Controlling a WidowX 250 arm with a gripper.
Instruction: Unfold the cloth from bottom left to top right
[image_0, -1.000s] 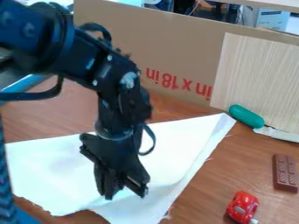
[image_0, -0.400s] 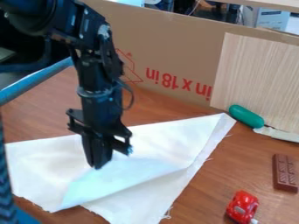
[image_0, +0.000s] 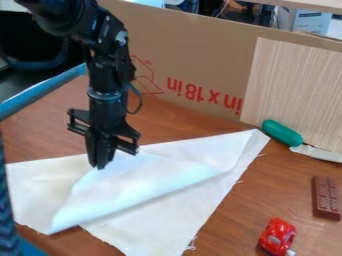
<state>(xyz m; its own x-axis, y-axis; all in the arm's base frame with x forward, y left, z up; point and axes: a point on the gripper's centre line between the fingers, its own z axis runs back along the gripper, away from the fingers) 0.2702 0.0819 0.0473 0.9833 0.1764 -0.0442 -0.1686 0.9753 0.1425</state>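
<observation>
White cloth (image_0: 143, 187) lies on the table (image_0: 47, 135) below the gripper (image_0: 100, 166), which is holding its lifted fold between narrow fingers. To the right of the gripper, well apart, there are red toy car (image_0: 277, 235), then brown bar (image_0: 325, 197), then green object (image_0: 281, 132). Behind it stands cardboard (image_0: 200, 55)

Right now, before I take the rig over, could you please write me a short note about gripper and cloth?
Gripper: the black two-finger gripper is at the cloth's left half, shut on its fabric.
Cloth: the thin white cloth lies on the brown wooden table, one layer partly raised and folded over.
Nearby: a small red toy car sits right of the cloth in the picture.
Done: layer gripped and partly lifted.
Left: not yet flat; probably carry the layer toward top left, then release.
</observation>
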